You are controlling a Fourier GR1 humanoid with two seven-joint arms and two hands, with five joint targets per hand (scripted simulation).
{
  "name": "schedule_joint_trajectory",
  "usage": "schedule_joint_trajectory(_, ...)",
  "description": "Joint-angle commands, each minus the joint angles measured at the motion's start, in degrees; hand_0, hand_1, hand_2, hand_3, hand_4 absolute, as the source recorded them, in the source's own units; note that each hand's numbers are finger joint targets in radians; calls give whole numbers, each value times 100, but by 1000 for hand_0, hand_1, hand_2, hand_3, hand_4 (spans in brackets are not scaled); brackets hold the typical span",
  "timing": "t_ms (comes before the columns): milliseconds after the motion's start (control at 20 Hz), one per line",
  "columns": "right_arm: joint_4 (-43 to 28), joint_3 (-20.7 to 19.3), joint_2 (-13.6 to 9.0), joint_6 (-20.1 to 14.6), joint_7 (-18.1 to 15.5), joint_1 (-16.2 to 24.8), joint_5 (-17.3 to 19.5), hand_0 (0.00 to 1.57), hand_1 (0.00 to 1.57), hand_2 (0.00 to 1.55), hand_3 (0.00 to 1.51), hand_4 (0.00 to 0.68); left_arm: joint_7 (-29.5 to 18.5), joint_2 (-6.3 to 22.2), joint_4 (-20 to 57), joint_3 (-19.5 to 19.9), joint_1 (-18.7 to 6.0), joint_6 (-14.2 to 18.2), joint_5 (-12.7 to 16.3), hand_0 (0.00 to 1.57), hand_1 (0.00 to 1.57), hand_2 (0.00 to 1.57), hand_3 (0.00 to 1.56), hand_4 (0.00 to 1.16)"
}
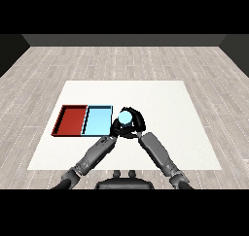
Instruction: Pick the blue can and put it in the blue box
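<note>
Blue can (126, 117) upright, light blue top facing up, just right of the light blue tray's (97, 131) right wall; above the white table (165, 109) or standing on it, cannot tell which; not inside either tray. Right hand (136, 122) curled round the can from its right and far side, black fingers wrapping the body. Left hand (116, 129) pressed close at the can's lower left, overlapping the right hand; fingers merged into one dark mass there, open or curled cannot be told.

Around: light blue tray just left of the can, floor bare; red tray (71, 132) side by side with it, touching along the shared wall, farther left; both with dark rims. Between can and blue tray only the tray's right wall and the left hand. Grey forearms converging on the can from the lower corners, the left one crossing near the blue tray's near right corner. Wood-plank floor around the table.

No label, brand or writing readable on can or trays.

Can's side almost wholly hidden by the hands; only the top disc plain; its base out of sight.
</note>
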Motion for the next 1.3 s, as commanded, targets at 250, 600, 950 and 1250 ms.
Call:
schedule_joint_trajectory(250, 452, 153, 8, 11, -236, -242, -55, 1438, 1438, 1447, 1350, 501, -291, -13, -43, -658, 78, 420, 220, 0, 0, 0, 0, 0)
schedule_joint_trajectory(600, 397, 677, 3, -665, -46, -694, -479, 1448, 1448, 1456, 1365, 511, -134, -10, 361, -266, -275, 621, 785, 0, 0, 387, 0, 775)
schedule_joint_trajectory(950, 163, 508, 1, -523, 27, -552, -373, 1417, 1417, 1455, 1370, 527, 459, -9, 467, -169, -632, 1070, 266, 1571, 1571, 1555, 1458, 1129)
schedule_joint_trajectory(1250, 207, 475, 3, -277, -124, -216, -321, 1433, 1433, 1465, 1382, 531, 348, -12, 428, -127, -513, 1192, 133, 1571, 1571, 1559, 1473, 1141)
